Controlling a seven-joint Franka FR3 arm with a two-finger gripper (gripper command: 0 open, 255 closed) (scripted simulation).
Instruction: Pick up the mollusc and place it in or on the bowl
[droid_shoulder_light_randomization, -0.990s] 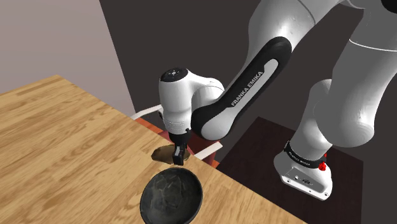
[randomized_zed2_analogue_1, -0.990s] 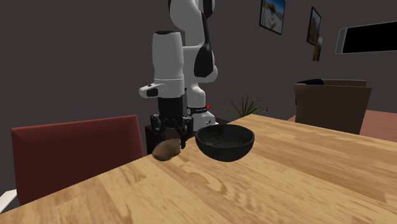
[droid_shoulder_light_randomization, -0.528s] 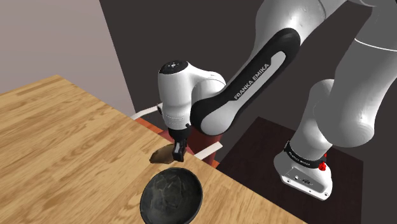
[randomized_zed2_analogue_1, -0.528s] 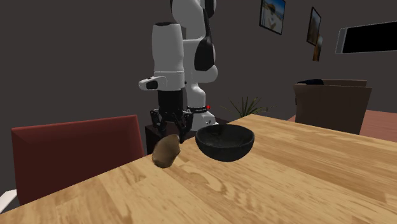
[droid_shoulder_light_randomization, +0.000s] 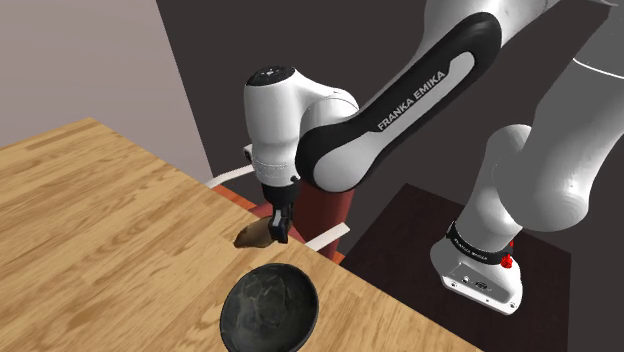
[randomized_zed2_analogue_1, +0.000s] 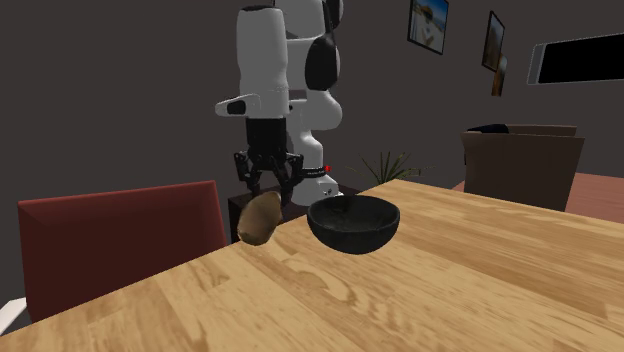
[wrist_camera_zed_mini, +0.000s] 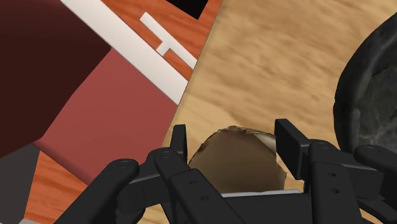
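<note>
- Shell (randomized_zed2_analogue_1: 259, 218) is clamped between the fingers of the gripper (randomized_zed2_analogue_1: 268, 192) and held in the air, clear of the table (randomized_zed2_analogue_1: 420, 290).
- Its long axis is tilted; most of it hangs below and to one side of the fingertips.
- Bowl (randomized_zed2_analogue_1: 352, 228) stands just beside, on the second exterior view's right; a short sideways carry over its rim is judged to be next.

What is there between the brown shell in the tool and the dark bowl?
Nothing stands there. In the shoulder view, only bare wooden table shows between the shell and the bowl.
</note>
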